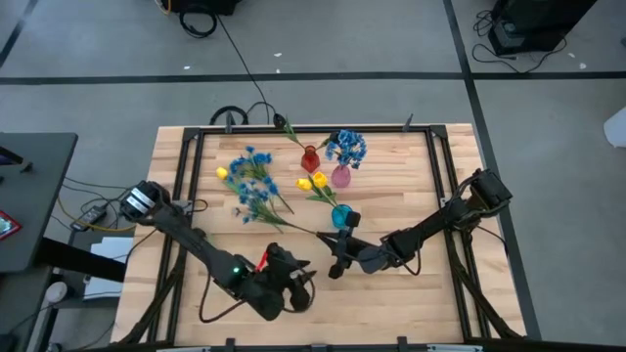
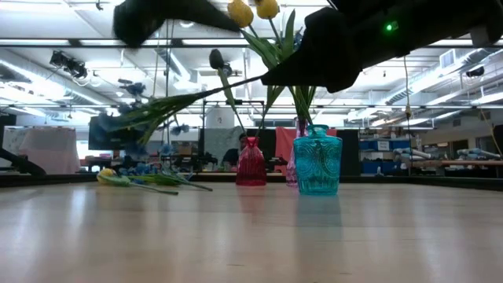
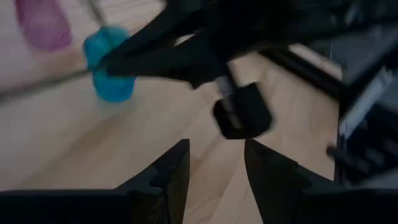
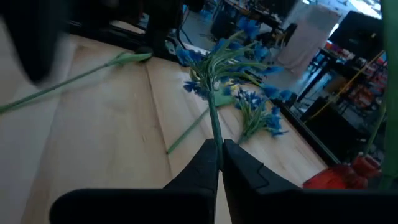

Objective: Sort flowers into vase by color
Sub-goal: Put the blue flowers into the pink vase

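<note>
The right gripper (image 4: 219, 163) is closed on a blue flower (image 4: 231, 57) stem; the left gripper (image 3: 216, 163), half open, holds nothing. Next: pass it to the left gripper

The wooden tabletop (image 1: 411, 196) holds three small vases near its middle: red (image 1: 310, 159) at eleven o'clock, pink (image 1: 340, 176) at one, teal (image 1: 340, 215) at five. Loose blue flowers (image 1: 252, 186) lie at nine o'clock.

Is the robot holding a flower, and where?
Yes. The right gripper pinches a blue flower by its thin green stem. The left gripper holds nothing.
</note>
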You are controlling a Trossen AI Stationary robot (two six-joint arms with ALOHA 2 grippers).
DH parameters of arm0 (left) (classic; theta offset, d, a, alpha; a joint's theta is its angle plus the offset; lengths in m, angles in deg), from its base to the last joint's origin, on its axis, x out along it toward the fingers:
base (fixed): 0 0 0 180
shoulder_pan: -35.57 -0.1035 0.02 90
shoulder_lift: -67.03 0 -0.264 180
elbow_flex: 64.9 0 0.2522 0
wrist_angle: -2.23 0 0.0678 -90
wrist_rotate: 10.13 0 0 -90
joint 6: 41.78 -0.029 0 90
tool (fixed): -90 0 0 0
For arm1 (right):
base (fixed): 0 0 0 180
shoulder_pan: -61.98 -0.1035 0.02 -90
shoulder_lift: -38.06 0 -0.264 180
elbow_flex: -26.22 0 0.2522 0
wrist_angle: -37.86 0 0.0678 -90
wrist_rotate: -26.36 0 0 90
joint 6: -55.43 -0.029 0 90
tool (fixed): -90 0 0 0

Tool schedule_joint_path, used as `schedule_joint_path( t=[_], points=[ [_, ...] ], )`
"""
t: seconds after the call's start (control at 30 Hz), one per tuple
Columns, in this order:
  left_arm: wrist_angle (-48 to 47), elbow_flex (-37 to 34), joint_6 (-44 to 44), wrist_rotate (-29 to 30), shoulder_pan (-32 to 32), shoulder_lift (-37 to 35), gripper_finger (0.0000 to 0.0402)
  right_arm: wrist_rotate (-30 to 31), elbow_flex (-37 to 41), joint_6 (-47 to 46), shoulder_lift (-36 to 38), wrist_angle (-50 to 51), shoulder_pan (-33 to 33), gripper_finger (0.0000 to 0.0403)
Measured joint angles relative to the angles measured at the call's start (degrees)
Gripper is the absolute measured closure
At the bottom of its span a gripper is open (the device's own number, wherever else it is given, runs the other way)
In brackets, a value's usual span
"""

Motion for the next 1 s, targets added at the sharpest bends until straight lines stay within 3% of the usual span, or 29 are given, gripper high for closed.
schedule_joint_path(
  t=[0.17,0.3,0.47,1.0],
  points=[
    [17.80,-10.52,8.27,6.79,-0.23,0.09,0.0257,2.64,0.00,2.19,0.00,-0.76,-0.60,0.0379],
    [32.07,-18.18,13.47,15.76,-0.22,0.09,0.0266,5.04,0.00,4.68,0.00,-2.53,-1.35,0.0379],
    [44.92,-24.14,15.94,24.11,-0.83,0.09,0.0269,4.50,0.00,7.35,0.00,-5.18,-1.39,0.0379],
    [50.74,-25.10,12.31,31.93,-3.45,0.06,0.0270,3.26,0.00,8.62,0.04,-4.64,-2.21,0.0378]
  ],
)
